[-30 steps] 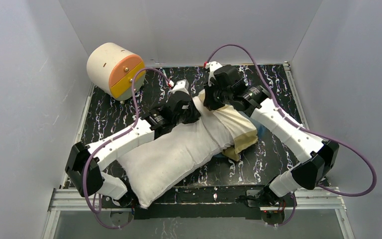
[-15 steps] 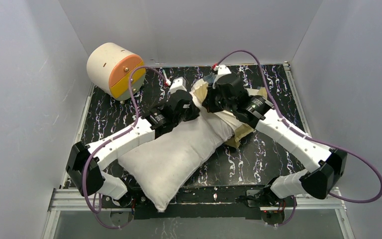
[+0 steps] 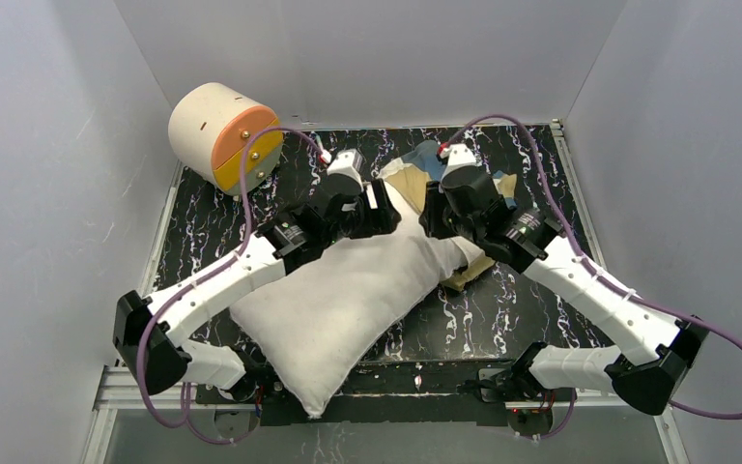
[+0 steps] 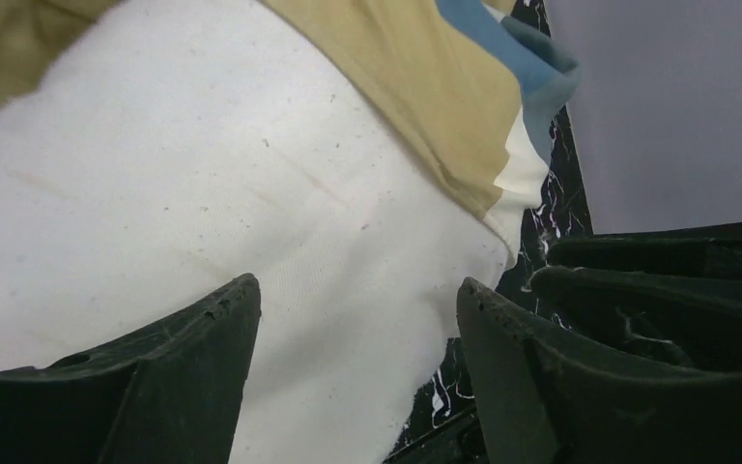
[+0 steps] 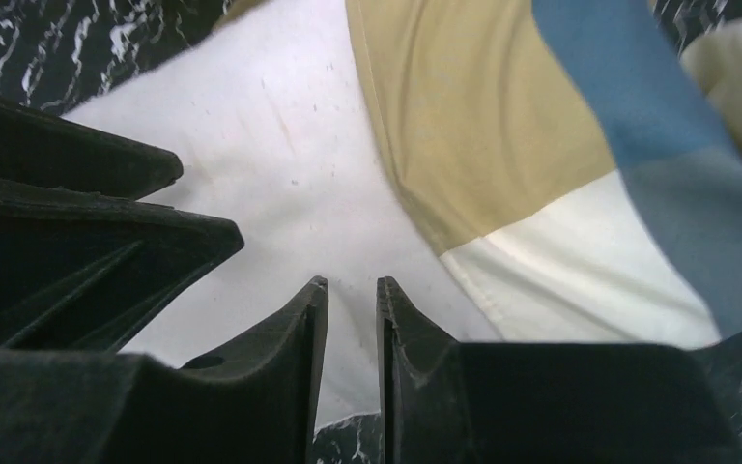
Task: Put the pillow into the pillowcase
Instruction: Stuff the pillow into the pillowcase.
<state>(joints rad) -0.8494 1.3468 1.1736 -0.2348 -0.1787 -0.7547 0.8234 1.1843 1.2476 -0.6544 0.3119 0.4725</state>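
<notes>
The white pillow (image 3: 338,300) lies slantwise across the table, its far end under both grippers. The blue, tan and cream pillowcase (image 3: 408,179) is bunched over that far end. My left gripper (image 3: 384,205) hovers over the pillow (image 4: 203,193) with its jaws wide apart and nothing between them (image 4: 357,300); the pillowcase (image 4: 425,87) edge lies just ahead. My right gripper (image 3: 435,213) sits close beside it. Its jaws stand a narrow gap apart (image 5: 353,290) over the pillow (image 5: 280,135), pinching nothing, with the pillowcase (image 5: 502,126) in front.
A cream-and-orange cylinder (image 3: 222,135) stands at the back left corner. The black marbled table (image 3: 512,319) is boxed in by grey walls on three sides. A tan fold of the case (image 3: 469,278) pokes out under the right arm. Purple cables loop off both arms.
Both grippers, shut a second ago, have opened, the left wide and the right slightly. The right arm swung right, and the pillowcase went from the pillow's right side to its far end.
</notes>
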